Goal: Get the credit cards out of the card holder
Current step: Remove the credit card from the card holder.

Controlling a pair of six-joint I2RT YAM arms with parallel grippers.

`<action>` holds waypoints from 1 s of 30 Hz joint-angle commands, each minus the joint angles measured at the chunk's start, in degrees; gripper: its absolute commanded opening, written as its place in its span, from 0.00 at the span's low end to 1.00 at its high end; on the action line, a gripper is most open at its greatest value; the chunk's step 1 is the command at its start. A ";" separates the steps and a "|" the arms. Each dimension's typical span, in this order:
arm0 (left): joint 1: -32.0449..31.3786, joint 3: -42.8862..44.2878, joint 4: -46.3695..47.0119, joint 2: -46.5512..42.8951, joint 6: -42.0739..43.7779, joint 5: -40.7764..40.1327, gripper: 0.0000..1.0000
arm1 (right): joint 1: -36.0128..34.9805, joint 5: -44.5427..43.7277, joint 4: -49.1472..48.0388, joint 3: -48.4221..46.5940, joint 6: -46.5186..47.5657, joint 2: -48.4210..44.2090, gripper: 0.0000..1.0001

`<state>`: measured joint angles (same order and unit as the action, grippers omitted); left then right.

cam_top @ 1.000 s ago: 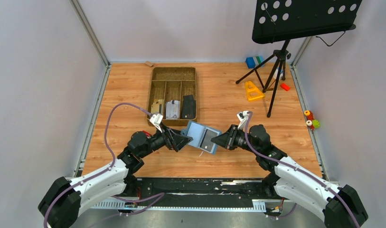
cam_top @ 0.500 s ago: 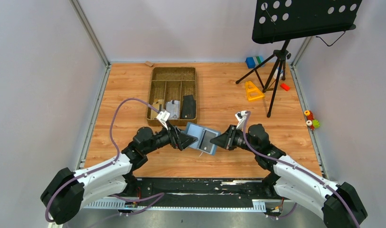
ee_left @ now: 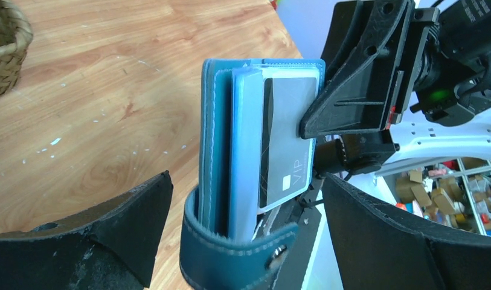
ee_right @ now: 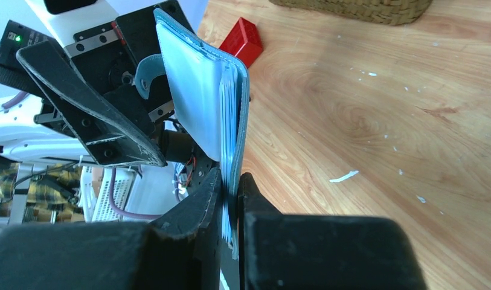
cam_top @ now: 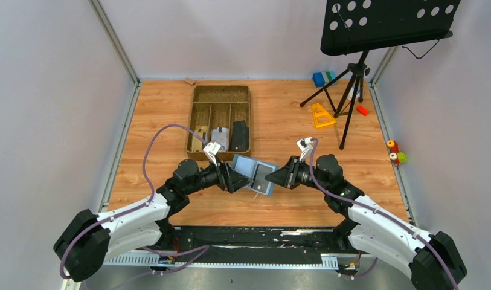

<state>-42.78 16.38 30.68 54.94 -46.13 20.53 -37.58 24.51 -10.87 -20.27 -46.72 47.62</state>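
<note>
The slate-blue card holder is held upright above the table between both arms. My right gripper is shut on its right edge; in the right wrist view the jaws pinch the layered edge of the card holder. My left gripper is open, its jaws standing on either side of the holder's left end without touching it. In the left wrist view the card holder stands between the open fingers, its strap looped at the bottom. A grey credit card marked VIP shows in a pocket.
A brown woven divided tray behind the arms holds a tan card, a grey card and a dark item. A music stand tripod, yellow piece and blue-green block stand back right. A red block lies near the tripod.
My left gripper has moved right and its open jaws now straddle the card holder's left end. The right gripper keeps its hold; the holder has shifted slightly up.
</note>
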 commanded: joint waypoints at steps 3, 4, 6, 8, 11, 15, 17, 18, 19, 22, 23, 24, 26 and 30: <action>-0.38 1.27 3.71 -1.24 -0.37 1.88 0.98 | -0.13 7.02 -3.21 -6.51 3.42 3.31 0.00; -0.37 1.03 3.83 -1.50 -0.43 1.74 0.97 | -0.16 7.90 -2.92 -7.03 3.95 4.08 0.00; -0.29 0.74 3.96 -1.82 -0.52 1.51 0.97 | -0.17 9.90 -2.60 -8.62 4.75 5.72 0.00; -0.34 0.52 4.06 -1.76 -0.66 1.27 0.95 | -0.14 11.73 -2.66 -9.78 5.31 7.50 0.00; -0.32 -0.44 5.38 -1.84 -1.48 0.53 0.85 | -0.12 13.34 -2.62 -11.13 6.00 9.73 0.01; -0.28 -2.25 7.81 -2.92 -2.46 -0.86 0.44 | -0.13 13.89 -2.76 -12.21 6.60 12.00 0.06; -0.28 -2.75 7.33 -4.04 -2.82 -2.32 0.20 | -0.13 14.30 -3.58 -12.25 6.58 12.79 0.13; -0.28 -2.90 6.75 -4.54 -3.09 -3.05 0.10 | -0.13 14.14 -3.98 -12.14 6.42 12.94 0.18; -0.28 -3.06 6.24 -5.07 -3.47 -4.06 0.02 | -0.19 14.00 -4.47 -11.78 6.39 13.07 0.22; -0.28 -4.08 6.09 -6.65 -5.69 -6.39 0.00 | -0.18 13.67 -7.79 -9.31 4.87 13.06 0.35; -0.28 -4.62 6.73 -6.99 -6.85 -7.13 0.00 | -0.20 13.76 -9.40 -8.20 3.94 12.98 0.39; -0.28 -5.02 7.44 -7.18 -7.71 -7.65 0.00 | -0.21 14.02 -11.08 -7.17 3.12 12.90 0.42; -0.28 -5.31 7.75 -7.61 -8.70 -8.54 0.00 | -0.24 13.74 -13.61 -5.15 1.92 12.43 0.50; -0.29 -5.13 7.81 -7.93 -10.13 -9.30 0.00 | -0.42 11.88 -15.63 -1.80 1.17 10.65 0.61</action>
<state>-42.78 11.09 34.54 48.12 -53.47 13.72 -37.50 37.10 -20.47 -24.56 -44.05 60.36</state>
